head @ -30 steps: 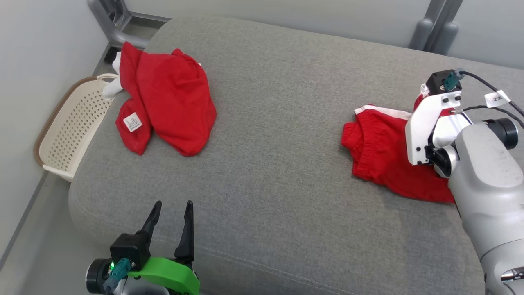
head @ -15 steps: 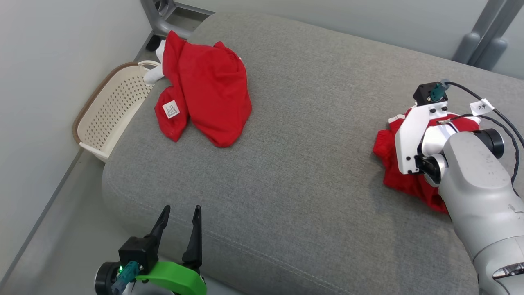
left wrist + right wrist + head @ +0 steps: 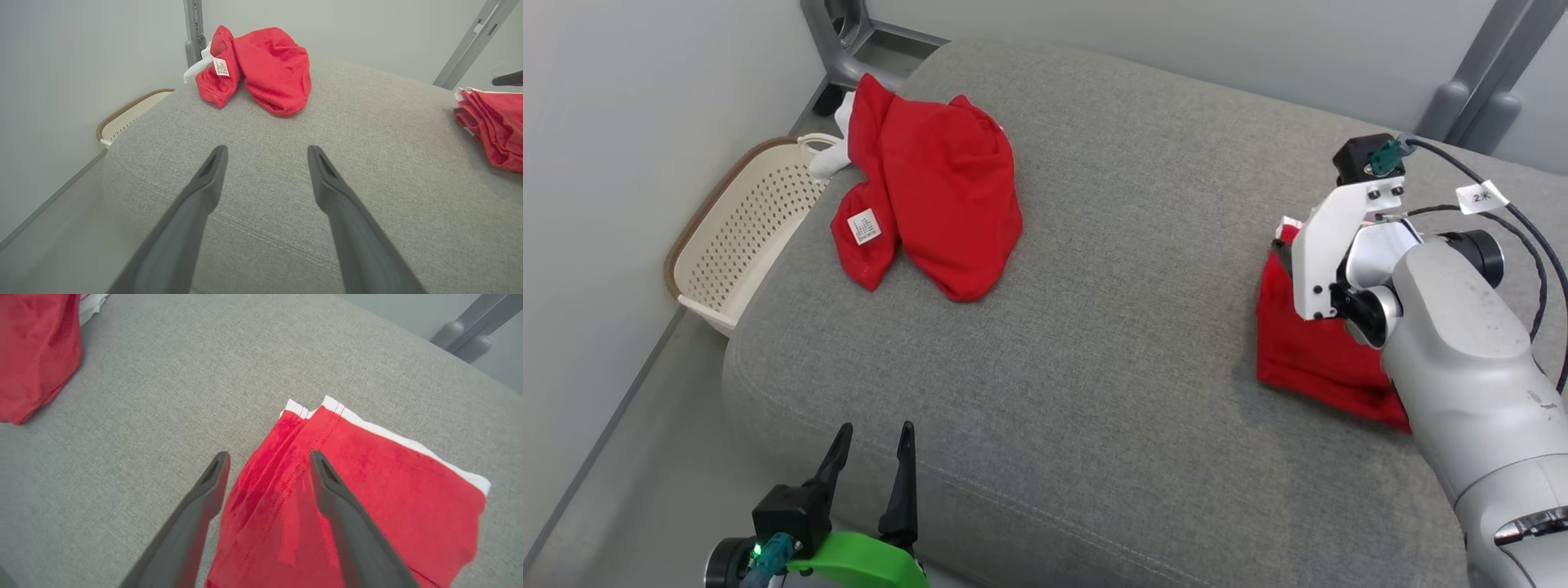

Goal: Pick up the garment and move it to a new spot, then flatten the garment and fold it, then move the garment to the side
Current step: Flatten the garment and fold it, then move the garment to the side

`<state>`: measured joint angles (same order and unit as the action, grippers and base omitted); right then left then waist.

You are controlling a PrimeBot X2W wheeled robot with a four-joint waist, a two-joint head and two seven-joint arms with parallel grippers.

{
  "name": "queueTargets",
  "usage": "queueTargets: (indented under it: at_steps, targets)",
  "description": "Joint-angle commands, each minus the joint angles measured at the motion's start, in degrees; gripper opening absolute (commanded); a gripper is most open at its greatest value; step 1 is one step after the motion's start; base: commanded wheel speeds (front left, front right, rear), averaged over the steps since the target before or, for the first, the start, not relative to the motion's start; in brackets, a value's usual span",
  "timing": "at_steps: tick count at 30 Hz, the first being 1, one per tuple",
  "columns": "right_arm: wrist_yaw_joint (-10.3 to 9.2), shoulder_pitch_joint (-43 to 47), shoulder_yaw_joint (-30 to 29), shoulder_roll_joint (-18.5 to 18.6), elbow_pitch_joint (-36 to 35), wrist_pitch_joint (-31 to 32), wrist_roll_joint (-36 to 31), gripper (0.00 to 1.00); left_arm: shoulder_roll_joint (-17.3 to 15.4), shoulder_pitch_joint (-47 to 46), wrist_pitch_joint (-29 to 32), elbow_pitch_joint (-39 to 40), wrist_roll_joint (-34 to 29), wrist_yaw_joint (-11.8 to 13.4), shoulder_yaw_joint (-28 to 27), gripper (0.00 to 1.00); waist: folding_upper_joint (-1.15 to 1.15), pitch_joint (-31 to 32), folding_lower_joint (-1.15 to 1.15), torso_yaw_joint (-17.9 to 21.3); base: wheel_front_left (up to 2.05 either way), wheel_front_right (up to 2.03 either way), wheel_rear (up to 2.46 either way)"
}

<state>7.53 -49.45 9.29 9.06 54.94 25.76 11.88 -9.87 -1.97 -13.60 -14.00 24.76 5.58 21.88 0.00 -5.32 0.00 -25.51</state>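
Observation:
The garment (image 3: 367, 490), red shorts with a white edge, lies folded flat on the right side of the grey cushion (image 3: 1111, 310). In the right wrist view my right gripper (image 3: 267, 457) is open just above the fold's left edge, with nothing clamped between its fingers. From the head camera the white wrist mount (image 3: 1327, 253) hides those fingers and part of the garment (image 3: 1307, 359). My left gripper (image 3: 870, 465) is open and empty at the cushion's near left edge. In the left wrist view the left gripper (image 3: 265, 153) points across the cushion, with the garment (image 3: 494, 122) far right.
A second red garment (image 3: 931, 204) with a white label lies crumpled at the cushion's back left corner. A cream perforated basket (image 3: 735, 237) stands on the floor to the left of the cushion. Grey metal posts (image 3: 1470, 90) rise behind it. A wall runs along the left.
My right gripper has opened and let go of the garment, which now lies as a compact folded piece. The head camera has shifted. The left gripper has stayed open.

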Motion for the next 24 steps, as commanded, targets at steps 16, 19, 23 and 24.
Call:
queueTargets:
  at_steps: [16,19,23,24]
  targets:
    - [-0.07,10.3,-5.3,7.3,-2.7,-6.6,1.6,1.00,-1.9,2.2,1.1,1.7,1.1,1.2,-0.2,1.00,0.00,4.7,0.00,6.8,0.00,0.00,0.00]
    - [-0.07,11.9,-7.5,6.8,-1.9,-5.8,1.5,1.00,-2.2,2.3,0.9,1.8,1.2,1.1,-0.3,1.00,0.00,4.4,0.00,6.9,0.00,0.00,0.00]
    - [-0.07,12.5,-10.3,6.3,-1.3,-5.4,0.5,1.00,-2.3,1.8,0.6,1.9,1.4,1.0,-0.3,1.00,0.00,3.2,0.00,6.7,0.00,0.00,0.00]
    - [-0.07,12.4,-10.9,6.0,-1.1,-5.3,0.2,1.00,-2.3,1.6,0.6,2.0,1.3,1.0,-0.2,1.00,0.00,2.8,0.00,6.5,0.00,0.00,0.00]
